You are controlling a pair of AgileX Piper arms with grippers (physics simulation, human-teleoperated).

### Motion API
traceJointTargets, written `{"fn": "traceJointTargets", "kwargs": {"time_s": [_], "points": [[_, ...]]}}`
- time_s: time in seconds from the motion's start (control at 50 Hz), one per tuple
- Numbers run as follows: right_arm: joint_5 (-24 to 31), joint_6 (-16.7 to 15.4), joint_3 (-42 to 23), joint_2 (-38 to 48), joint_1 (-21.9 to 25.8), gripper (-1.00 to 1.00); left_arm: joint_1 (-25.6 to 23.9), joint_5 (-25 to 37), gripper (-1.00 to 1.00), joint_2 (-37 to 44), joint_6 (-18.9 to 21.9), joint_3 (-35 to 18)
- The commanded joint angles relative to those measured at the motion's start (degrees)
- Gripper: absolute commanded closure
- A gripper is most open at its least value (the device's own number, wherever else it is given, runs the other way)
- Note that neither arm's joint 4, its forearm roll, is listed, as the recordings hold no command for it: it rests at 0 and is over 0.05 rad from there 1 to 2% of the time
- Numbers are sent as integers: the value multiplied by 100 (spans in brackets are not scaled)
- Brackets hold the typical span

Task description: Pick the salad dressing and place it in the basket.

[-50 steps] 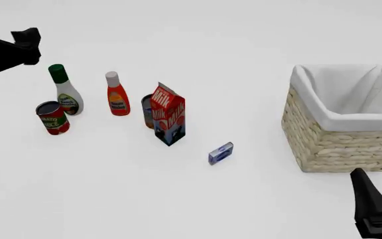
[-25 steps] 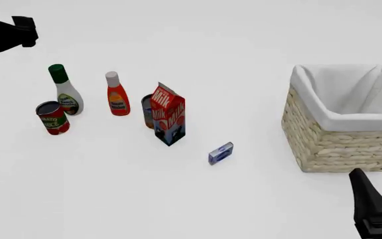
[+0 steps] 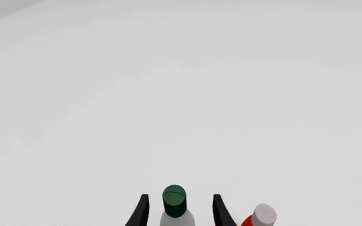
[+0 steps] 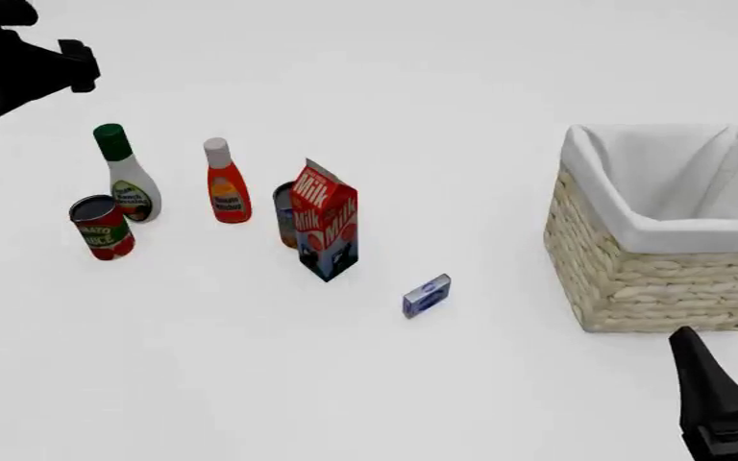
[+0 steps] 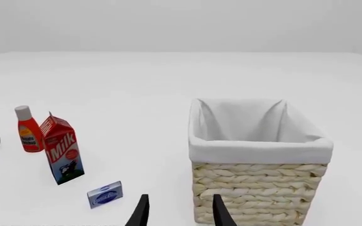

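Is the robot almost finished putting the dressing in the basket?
Not yet. Nothing is done: the white pear-shaped bottle with a green cap stands on the white table, far from the big woven wicker basket. The left claw is open, lined up over its cap. Gripping, lifting, carrying and dropping it in remain. The right claw waits near the basket.

Your left gripper (image 4: 78,65) has swung about over the last second: it rose toward the far side of the table, then edged rightward, so it now sits up and behind the salad dressing (image 4: 124,175), apart from it. Your right gripper (image 4: 728,384) has sunk a touch at the near edge, fingers spread as they were.
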Motion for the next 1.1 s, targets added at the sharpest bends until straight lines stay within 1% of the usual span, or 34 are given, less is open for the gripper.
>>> {"fn": "traceJointTargets", "kwargs": {"time_s": [0.02, 0.28, 0.3, 0.5, 0.6, 0.68, 0.82, 0.88, 0.94, 1.1], "points": [[-2, -2, 14, 1, 36, -100, 141, 175, -100, 543, -65, -488], [17, -1, -15, 0, 28, -100, 102, 187, -100, 870, -44, -735], [21, -7, -15, 0, 31, -100, 75, 239, -100, 925, -111, -789], [75, -29, -84, 7, 15, -100, 121, 329, -100, 1195, -207, -963], [103, -42, -115, 6, 38, -100, 145, 362, -100, 1257, -217, -994], [115, -34, -137, 6, 46, -100, 148, 358, -100, 1335, -149, -1007], [130, -36, -144, 5, 45, -100, 153, 483, -100, 1484, -230, -1114], [130, -41, -144, 4, 42, -100, 159, 534, -100, 1541, -159, -1143], [131, -40, -144, 3, 36, -100, 116, 498, -100, 1563, -246, -1107], [109, -17, -116, 2, 35, -100, 76, 403, -100, 1704, -321, -1046]]}}
